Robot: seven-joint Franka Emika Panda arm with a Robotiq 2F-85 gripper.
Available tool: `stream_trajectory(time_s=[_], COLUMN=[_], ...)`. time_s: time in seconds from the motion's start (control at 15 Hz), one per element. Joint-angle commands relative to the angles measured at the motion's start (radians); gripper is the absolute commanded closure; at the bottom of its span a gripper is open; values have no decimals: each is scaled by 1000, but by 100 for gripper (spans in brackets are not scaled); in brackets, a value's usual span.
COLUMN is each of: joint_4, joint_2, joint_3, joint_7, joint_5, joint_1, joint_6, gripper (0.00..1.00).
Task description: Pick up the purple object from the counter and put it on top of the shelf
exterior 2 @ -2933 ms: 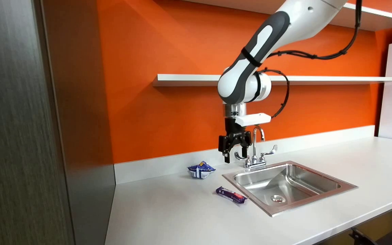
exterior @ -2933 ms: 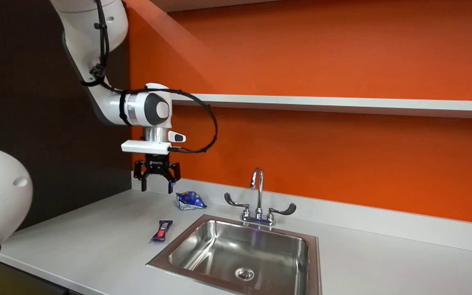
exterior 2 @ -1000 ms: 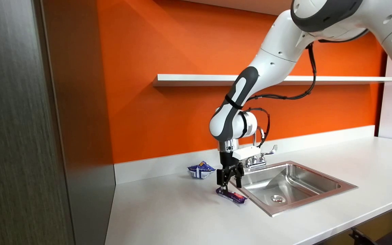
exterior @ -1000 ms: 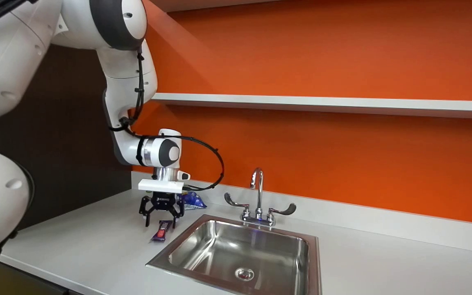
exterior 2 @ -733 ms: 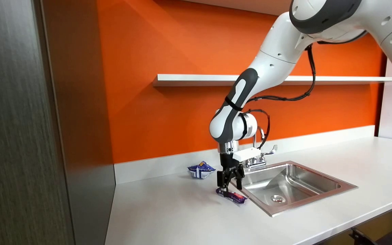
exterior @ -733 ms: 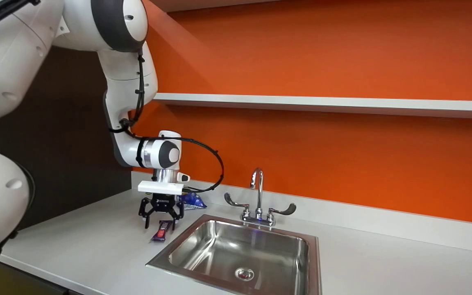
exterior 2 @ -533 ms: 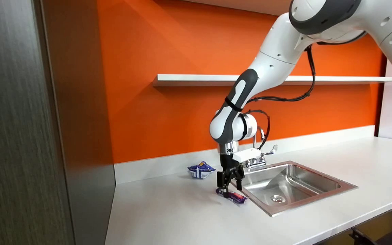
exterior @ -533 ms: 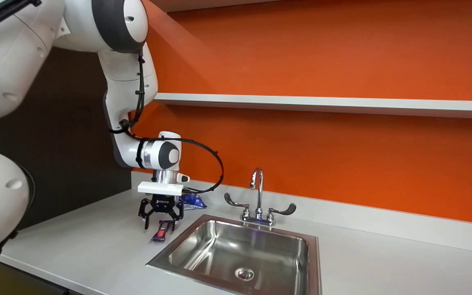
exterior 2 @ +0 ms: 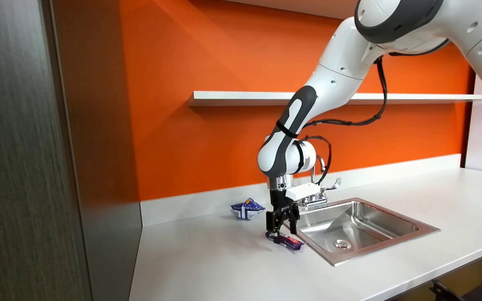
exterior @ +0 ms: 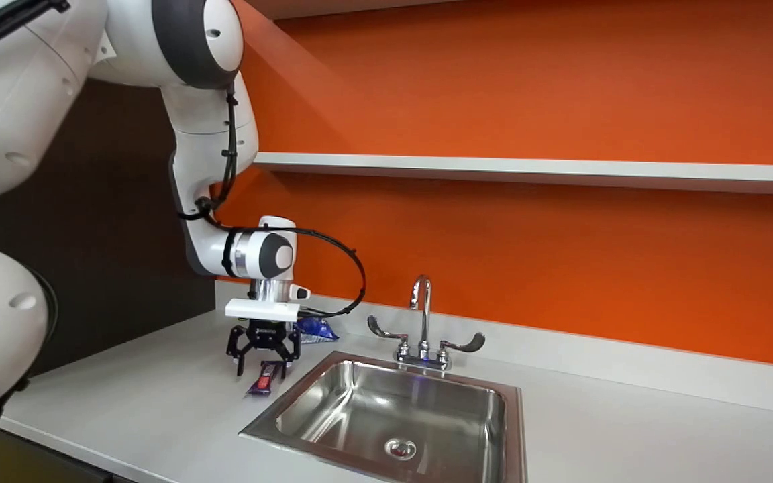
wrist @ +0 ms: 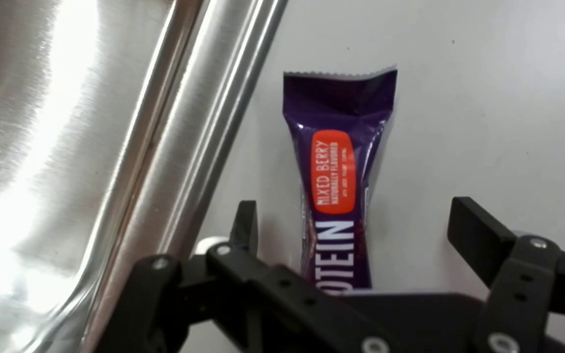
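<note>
The purple object is a wrapped bar with a red label; it lies flat on the white counter (exterior: pixel 158 416). The bar shows in both exterior views (exterior: pixel 264 384) (exterior 2: pixel 291 243) and in the wrist view (wrist: pixel 334 171), its near end hidden behind the gripper. My gripper (exterior: pixel 262 373) points down over the bar, low near the counter, and also shows in an exterior view (exterior 2: pixel 285 235). In the wrist view the gripper (wrist: pixel 353 220) is open, one finger on each side of the bar, with gaps on both sides. The white shelf (exterior: pixel 527 166) (exterior 2: pixel 232 98) runs along the orange wall above.
A steel sink, its rim (exterior: pixel 516 429) (wrist: pixel 179 181) close beside the bar, is set into the counter. A faucet (exterior: pixel 425 322) stands behind it. A blue crumpled bag (exterior: pixel 317 329) (exterior 2: pixel 247 210) lies near the wall. A dark panel (exterior: pixel 125 221) bounds the counter's left.
Over about three seconds my open gripper has come down from well above the counter to around the bar. In the last second it has sunk only slightly. The bar has not moved.
</note>
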Motion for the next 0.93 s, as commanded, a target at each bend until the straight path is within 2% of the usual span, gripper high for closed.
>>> stream_trajectory(time_s=[0.0,0.8,0.87], joint_4=[10,27,30], joint_2=[10,32,33], joint_3=[15,18,19], joint_7=[-6,0,0], joint_5=[-7,2,6], joint_1=[-14,-16,-18], joint_6=[13,21,21], gripper=[0,0,11])
